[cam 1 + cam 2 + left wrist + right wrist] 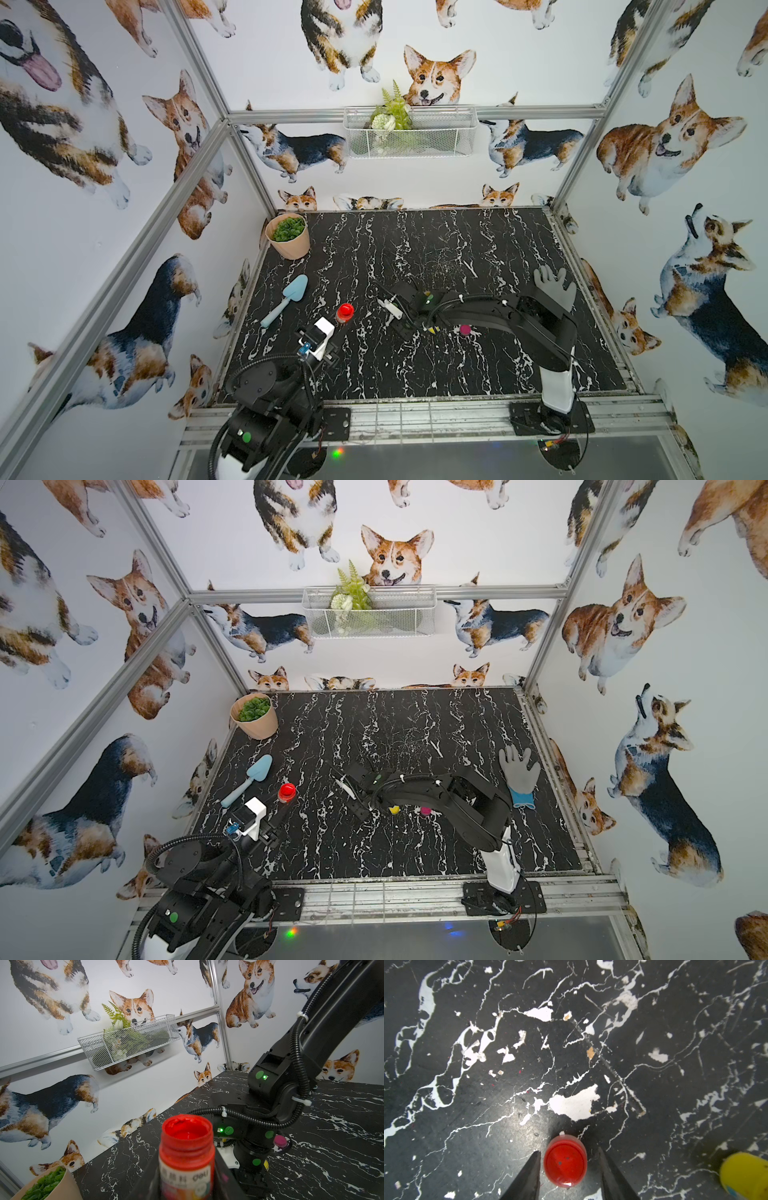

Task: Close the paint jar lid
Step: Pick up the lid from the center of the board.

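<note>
The red paint jar [345,311] [187,1147] has no cap on, and wet red paint shows at its mouth. It stands upright at the table's left front with my left gripper [337,329] [187,1184] shut on its labelled body. The red lid [565,1164] lies flat on the black marble table [571,1043]. My right gripper [568,1150] points down over it, open, one finger on each side and a gap showing at both. In both top views the right gripper [400,327] [360,808] hides the lid.
A yellow jar [432,330] [745,1176] and a pink jar [465,329] stand under the right arm. A blue trowel [286,299] and a plant pot [289,235] are at the left. A grey glove [555,286] lies at the right edge. A wire basket [409,131] hangs on the back wall.
</note>
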Available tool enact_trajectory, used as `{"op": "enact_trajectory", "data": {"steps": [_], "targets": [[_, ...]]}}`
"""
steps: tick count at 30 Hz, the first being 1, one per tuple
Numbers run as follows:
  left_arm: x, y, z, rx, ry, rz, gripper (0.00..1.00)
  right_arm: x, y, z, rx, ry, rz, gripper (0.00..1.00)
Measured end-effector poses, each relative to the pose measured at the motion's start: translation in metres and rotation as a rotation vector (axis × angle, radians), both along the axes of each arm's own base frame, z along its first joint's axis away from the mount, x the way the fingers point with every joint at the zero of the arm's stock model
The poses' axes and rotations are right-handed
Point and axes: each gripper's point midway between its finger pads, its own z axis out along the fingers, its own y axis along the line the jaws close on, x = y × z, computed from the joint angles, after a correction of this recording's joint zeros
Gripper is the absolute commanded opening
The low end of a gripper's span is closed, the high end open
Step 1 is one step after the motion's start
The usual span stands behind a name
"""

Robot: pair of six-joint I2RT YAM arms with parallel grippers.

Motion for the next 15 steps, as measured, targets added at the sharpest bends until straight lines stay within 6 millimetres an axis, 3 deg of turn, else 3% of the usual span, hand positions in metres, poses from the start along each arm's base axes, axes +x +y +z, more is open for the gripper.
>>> {"op": "enact_trajectory", "data": {"steps": [15], "targets": [[0.0001, -0.0001, -0.0009, 0.002, 0.003, 0.0, 0.35, -0.0001, -0.0001, -0.0037, -0.011, 0.007, -0.001, 0.49]]}}
